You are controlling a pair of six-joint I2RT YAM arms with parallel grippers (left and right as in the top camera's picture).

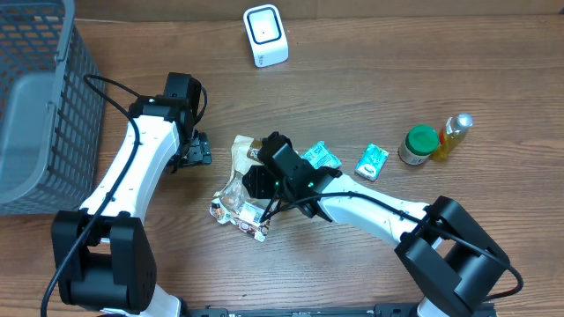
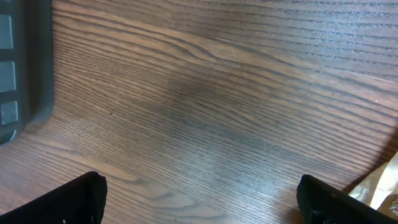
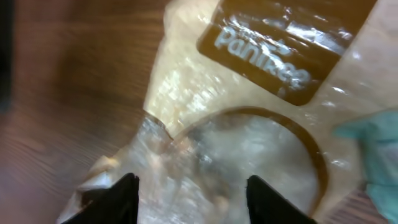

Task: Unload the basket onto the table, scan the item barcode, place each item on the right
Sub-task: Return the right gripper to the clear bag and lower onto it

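Table: brown wood-grain table [image 1: 370, 53].
Basket: grey mesh plastic basket [image 1: 35, 53] at the left edge.
Left arm: white-and-black left arm [image 1: 132, 167] bent beside the basket. The left gripper [image 1: 196, 151] points down at bare wood, jaws wide, holding nothing.
Right arm: white right arm [image 1: 370, 207] reaches from the near right corner. The right gripper [image 3: 196, 193] tilts down, jaws partly apart.
Bag: crinkled clear-and-tan plastic snack bag [image 1: 233, 198] lies mid-table, under the right gripper.
Scanner: white boxy barcode scanner [image 1: 265, 34] near the far edge, well apart from the bag.

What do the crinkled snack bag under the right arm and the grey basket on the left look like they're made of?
Tan and clear crinkled snack bag: probably thin plastic film; it shows glossy glare, creases and a see-through window.
Grey mesh basket: looks like matte moulded plastic with a regular lattice wall, though coated wire can't be ruled out.
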